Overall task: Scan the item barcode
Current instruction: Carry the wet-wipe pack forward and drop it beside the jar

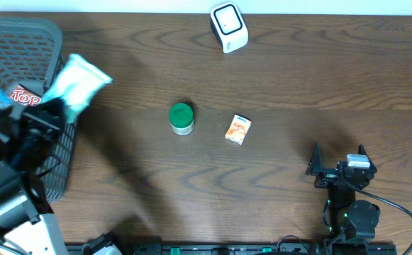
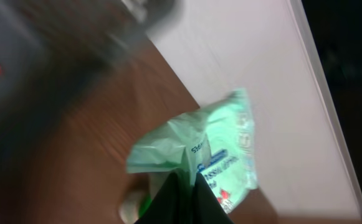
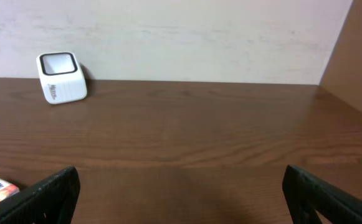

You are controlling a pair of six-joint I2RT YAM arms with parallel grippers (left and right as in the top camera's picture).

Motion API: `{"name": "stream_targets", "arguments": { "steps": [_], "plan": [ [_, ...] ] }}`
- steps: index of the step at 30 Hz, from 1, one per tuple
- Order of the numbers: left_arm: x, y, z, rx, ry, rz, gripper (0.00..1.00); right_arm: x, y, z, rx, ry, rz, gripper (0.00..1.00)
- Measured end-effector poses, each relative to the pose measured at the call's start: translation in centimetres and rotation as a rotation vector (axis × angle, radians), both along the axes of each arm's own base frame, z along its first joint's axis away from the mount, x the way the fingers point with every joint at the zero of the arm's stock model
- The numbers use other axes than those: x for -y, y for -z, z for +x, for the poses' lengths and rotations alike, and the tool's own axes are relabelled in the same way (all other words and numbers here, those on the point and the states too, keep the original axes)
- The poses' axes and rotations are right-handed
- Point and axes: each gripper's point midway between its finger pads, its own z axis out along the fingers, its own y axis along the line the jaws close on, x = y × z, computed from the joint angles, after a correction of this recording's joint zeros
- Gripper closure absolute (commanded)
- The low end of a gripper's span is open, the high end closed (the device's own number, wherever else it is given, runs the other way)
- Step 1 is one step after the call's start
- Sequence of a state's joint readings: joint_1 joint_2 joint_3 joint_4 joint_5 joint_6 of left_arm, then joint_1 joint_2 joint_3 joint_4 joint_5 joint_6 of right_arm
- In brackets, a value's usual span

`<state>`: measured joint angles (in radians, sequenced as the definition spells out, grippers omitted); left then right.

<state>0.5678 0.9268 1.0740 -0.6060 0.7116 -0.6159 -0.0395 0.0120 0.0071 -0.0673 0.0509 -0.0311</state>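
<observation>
the pick looks done but the scan is not: the left end effector [image 2: 190, 186] is clamped on one end of the soft pale-green plastic packet [image 1: 81, 79], held in the air by the rim of the dark grey mesh basket [image 1: 49, 35] at the left edge of the worktop [image 1: 298, 85], well apart from the small white box-shaped scanner [image 1: 229, 27] at the middle of the far edge. what is next, i judge, is letting the packet, whose barcode i cannot make out, go over the basket. the right end effector [image 1: 339, 159] sits wide and empty near the front right corner.
</observation>
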Motion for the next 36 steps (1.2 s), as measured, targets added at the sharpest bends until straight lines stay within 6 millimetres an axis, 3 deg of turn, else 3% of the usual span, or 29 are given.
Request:
{"name": "stream_targets", "arguments": {
  "steps": [7, 18, 23, 30, 36],
  "plan": [
    [8.9, 0.7, 0.9, -0.020, 0.301, 0.021, 0.92, 0.0, 0.0, 0.0, 0.000, 0.000, 0.000, 0.01],
    [21.5, 6.0, 3.8, -0.119, 0.633, 0.118, 0.93, 0.0, 0.0, 0.0, 0.000, 0.000, 0.000, 0.01],
    [27.9, 9.4, 5.3, -0.128, 0.772, 0.136, 0.93, 0.0, 0.0, 0.0, 0.000, 0.001, 0.000, 0.01],
    [35.8, 15.5, 5.7, -0.143, 0.928, 0.152, 0.93, 0.0, 0.0, 0.0, 0.000, 0.001, 0.000, 0.01],
    [41.7, 19.1, 3.9, -0.117, 1.049, 0.155, 0.92, 0.0, 0.0, 0.0, 0.000, 0.001, 0.000, 0.01]
  ]
}}
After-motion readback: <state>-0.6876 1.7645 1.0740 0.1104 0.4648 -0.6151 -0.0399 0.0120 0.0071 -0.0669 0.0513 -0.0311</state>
